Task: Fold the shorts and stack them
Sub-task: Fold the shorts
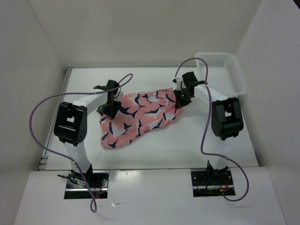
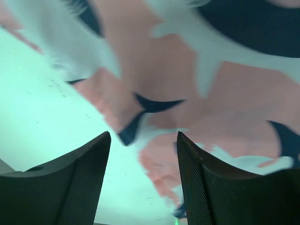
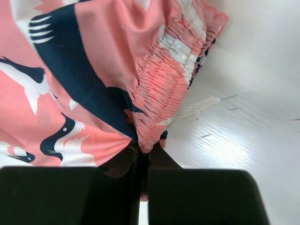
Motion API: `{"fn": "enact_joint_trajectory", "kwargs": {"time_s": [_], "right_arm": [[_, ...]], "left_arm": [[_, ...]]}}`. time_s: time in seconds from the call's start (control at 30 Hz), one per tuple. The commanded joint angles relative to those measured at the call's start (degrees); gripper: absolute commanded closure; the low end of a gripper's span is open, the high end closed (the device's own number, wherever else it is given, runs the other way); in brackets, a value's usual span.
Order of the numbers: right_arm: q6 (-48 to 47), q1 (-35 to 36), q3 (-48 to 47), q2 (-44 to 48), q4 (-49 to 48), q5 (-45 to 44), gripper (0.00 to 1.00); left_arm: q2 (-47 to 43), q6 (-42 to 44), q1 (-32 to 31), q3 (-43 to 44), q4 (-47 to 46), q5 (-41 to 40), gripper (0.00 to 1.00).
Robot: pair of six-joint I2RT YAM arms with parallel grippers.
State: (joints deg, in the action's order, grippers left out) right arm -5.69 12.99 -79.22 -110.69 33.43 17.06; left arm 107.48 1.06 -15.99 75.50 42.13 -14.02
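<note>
**A:** Where are the shorts for you at this moment?

**B:** The shorts (image 1: 138, 117) lie in the middle of the table (image 1: 197, 145) as a rumpled, slanted heap. They run from your left pincer (image 2: 143, 138) across to your right pincer (image 3: 143, 154). They are well apart from the white basket (image 1: 236, 70) in the far right corner.

**A:** And what are my pincers doing?

**B:** Your right pincer is pressed together on the waistband (image 3: 164, 89), nipping its gathered, ruffled elastic edge. That band is the firmest part of the garment, so I'd judge you hold it there to control one end cleanly. Your left pincer is spread, with its two dark, dimpled fingers (image 2: 79, 173) apart and nothing between them. The cloth's edge sits just beyond the tips, though that wrist view is blurred.

**A:** How will the cloth behave?

**B:** It is thin and soft, salmon-pink with navy-and-white shapes, and it creases and droops freely. Expect it to sag wherever you don't hold it. I'd judge that no fold is made yet, and that you need a second hold at the left end before you can spread it flat.
</note>
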Motion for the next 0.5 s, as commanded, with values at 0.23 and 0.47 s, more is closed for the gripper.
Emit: {"fn": "enact_joint_trajectory", "kwargs": {"time_s": [0.23, 0.47], "right_arm": [[-11.70, -0.33, -5.24, 10.67, 6.82, -14.94, 1.00], [-15.92, -0.34, -5.32, 13.31, 7.35, -24.08, 1.00]], "left_arm": [[5.01, -1.06, 3.42, 4.47, 2.43, 15.85, 0.31], [13.97, -1.06, 2.37, 12.82, 2.43, 24.11, 0.34]]}}
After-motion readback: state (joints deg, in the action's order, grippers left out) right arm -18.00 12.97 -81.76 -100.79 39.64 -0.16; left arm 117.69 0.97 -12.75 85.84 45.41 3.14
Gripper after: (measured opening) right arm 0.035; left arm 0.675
